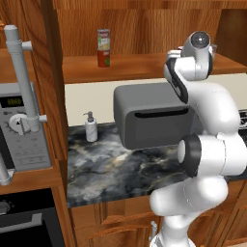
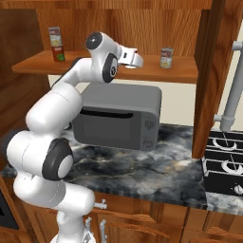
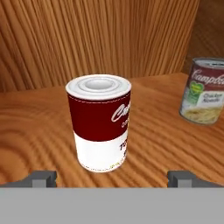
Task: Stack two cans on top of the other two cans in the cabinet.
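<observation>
A red-and-white can [image 3: 99, 122] stands upright on the shelf of the wooden cabinet [image 1: 135, 65], straight ahead of my open gripper [image 3: 112, 178]. Its fingertips [image 3: 41, 178] stop just short of the can, one to either side, touching nothing. To the can's right stands the grey-green can [image 3: 204, 91] with a silver rim [image 2: 166, 58]. At the shelf's left end the pale yellow-green can [image 1: 103, 38] sits on top of the plain red can [image 1: 103, 58]; the same stack [image 2: 57, 43] appears in the right base view. My hand [image 2: 133, 59] reaches in over the shelf's front edge.
A grey microwave [image 2: 118, 116] sits on the dark marble counter [image 1: 106, 169] right below the shelf. A soap dispenser [image 1: 90, 128] stands to its left. The cabinet's wooden side post [image 2: 209, 71] bounds the shelf on the right, with a stove [image 2: 225, 161] beyond.
</observation>
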Controlling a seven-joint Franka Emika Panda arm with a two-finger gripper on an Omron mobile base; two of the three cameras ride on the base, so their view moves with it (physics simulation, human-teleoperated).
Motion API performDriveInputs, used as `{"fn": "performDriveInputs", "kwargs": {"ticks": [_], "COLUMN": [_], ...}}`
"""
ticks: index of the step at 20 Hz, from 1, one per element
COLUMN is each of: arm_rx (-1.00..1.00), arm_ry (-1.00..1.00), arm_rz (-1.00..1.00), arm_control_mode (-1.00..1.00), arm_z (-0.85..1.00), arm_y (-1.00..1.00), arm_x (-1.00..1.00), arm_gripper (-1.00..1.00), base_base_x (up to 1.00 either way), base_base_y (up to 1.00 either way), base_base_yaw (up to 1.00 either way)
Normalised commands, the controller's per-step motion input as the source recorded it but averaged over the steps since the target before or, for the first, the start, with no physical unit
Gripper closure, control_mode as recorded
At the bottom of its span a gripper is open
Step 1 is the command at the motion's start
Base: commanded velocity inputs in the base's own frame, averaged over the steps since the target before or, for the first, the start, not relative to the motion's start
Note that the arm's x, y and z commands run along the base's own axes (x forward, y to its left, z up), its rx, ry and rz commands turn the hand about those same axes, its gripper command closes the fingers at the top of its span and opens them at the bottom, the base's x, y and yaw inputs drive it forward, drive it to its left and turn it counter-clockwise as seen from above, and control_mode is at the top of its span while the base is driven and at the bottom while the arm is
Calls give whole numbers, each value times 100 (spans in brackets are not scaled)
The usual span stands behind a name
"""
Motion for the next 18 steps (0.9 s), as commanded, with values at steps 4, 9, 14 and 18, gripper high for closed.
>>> {"fn": "performDriveInputs", "kwargs": {"ticks": [4,9,14,18], "arm_rx": [0,0,0,0], "arm_ry": [0,0,0,0], "arm_rz": [0,0,0,0], "arm_control_mode": [-100,-100,-100,-100], "arm_z": [0,-1,-4,-7], "arm_y": [-4,-6,-9,-7], "arm_x": [27,24,21,20], "arm_gripper": [-100,-100,-100,-100], "base_base_x": [0,0,0,0], "base_base_y": [0,0,0,0], "base_base_yaw": [0,0,0,0]}}
